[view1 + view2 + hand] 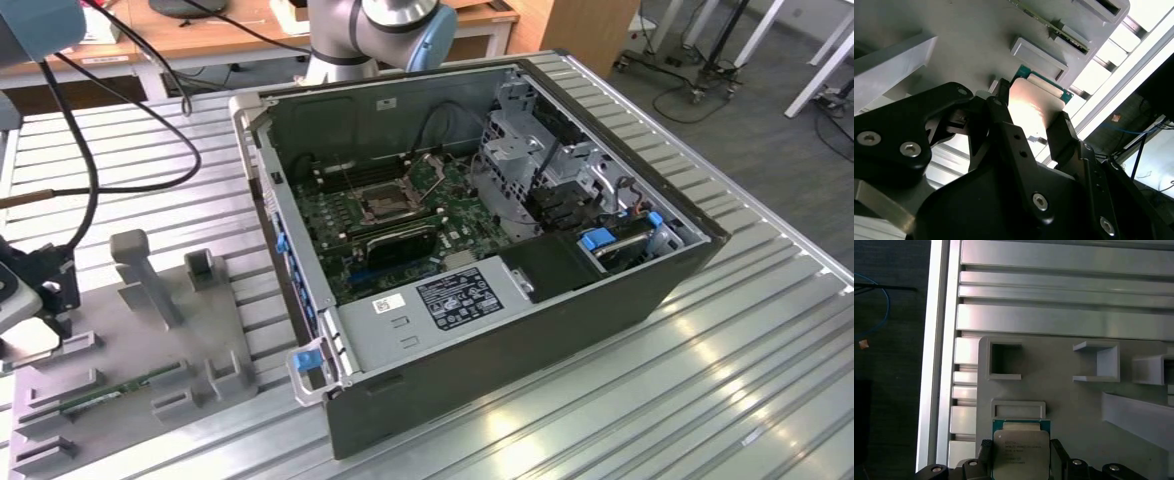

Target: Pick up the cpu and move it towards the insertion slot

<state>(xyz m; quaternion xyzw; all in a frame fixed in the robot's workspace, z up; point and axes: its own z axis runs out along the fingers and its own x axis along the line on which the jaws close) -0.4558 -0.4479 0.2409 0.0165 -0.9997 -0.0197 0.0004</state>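
Hand (1021, 448) grips cpu (1020, 456) at grey fixture (1074, 405), ribbed metal table (1054, 320); dark floor (889, 370) beyond.

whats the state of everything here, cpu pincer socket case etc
cpu, clamped by two sides, at the grey tray
pincer, shut on the cpu
socket, looks empty
computer case, on its side, open
memory stick, lying in the tray

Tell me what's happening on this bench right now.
The arm's gripper appears closed on the cpu, with a finger at each side, down at the grey fixture beside the open computer case. The insertion slot is on the board inside that case, well away from the cpu.
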